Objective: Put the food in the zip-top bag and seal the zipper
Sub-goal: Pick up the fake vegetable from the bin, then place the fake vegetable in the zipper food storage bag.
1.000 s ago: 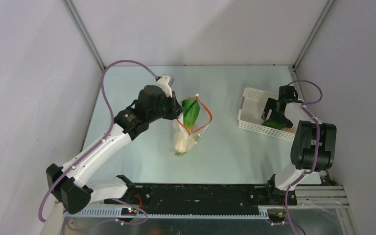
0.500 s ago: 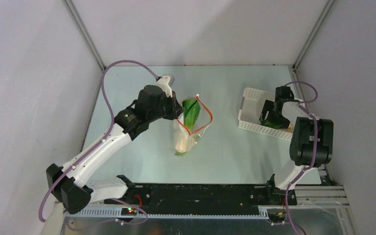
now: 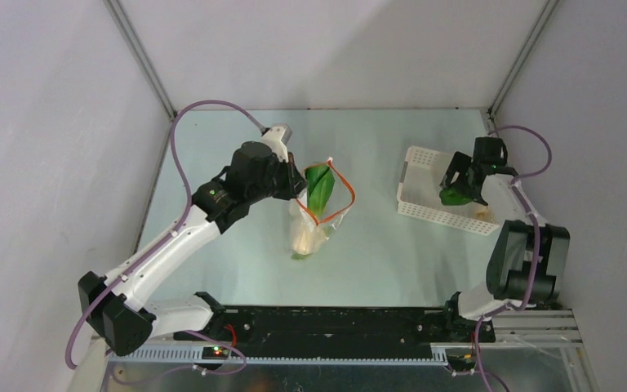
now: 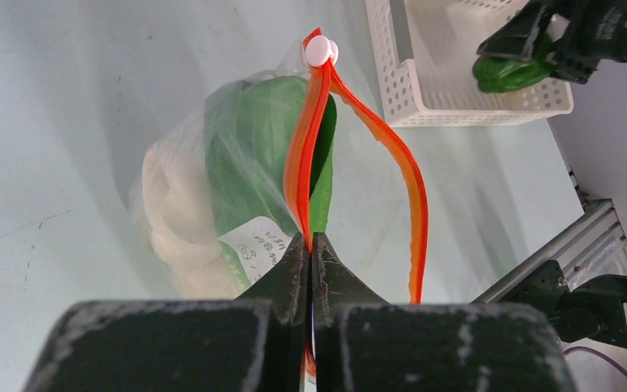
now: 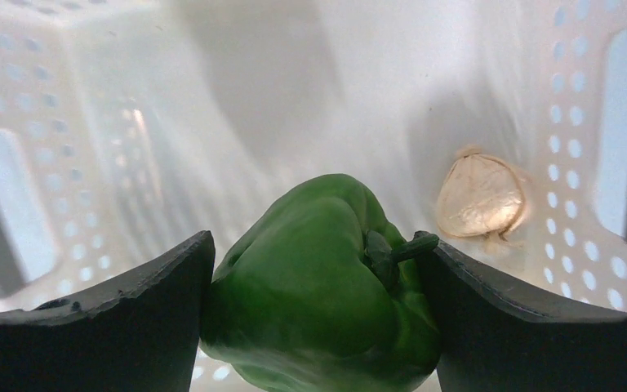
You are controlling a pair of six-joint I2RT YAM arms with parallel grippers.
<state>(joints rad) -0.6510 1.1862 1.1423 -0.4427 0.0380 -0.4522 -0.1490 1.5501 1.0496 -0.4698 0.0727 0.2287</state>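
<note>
The zip-top bag point(image 3: 317, 214) stands mid-table, its mouth held open. Its orange-red zipper point(image 4: 314, 139) is pinched in my left gripper point(image 4: 311, 245), which is shut on the strip's near end. Inside the bag sit a green leafy piece point(image 4: 253, 155) and a cream-white bulbous piece point(image 4: 171, 220). My right gripper point(image 5: 314, 253) is over the white basket point(image 3: 421, 184), closed on a green pepper point(image 5: 318, 286), both fingers pressing its sides. The green pepper point(image 3: 455, 196) hangs just above the basket floor. A garlic piece point(image 5: 480, 196) lies in the basket beside it.
The perforated basket wall point(image 5: 90, 122) rises close around my right gripper. The enclosure's right wall stands just beyond the basket. A white slider point(image 4: 321, 51) sits at the zipper's far end. Bare table point(image 3: 392, 253) lies between bag and basket.
My right gripper has closed on the green pepper and drawn it up and slightly toward the far side inside the basket. The left arm and the bag have not moved.
</note>
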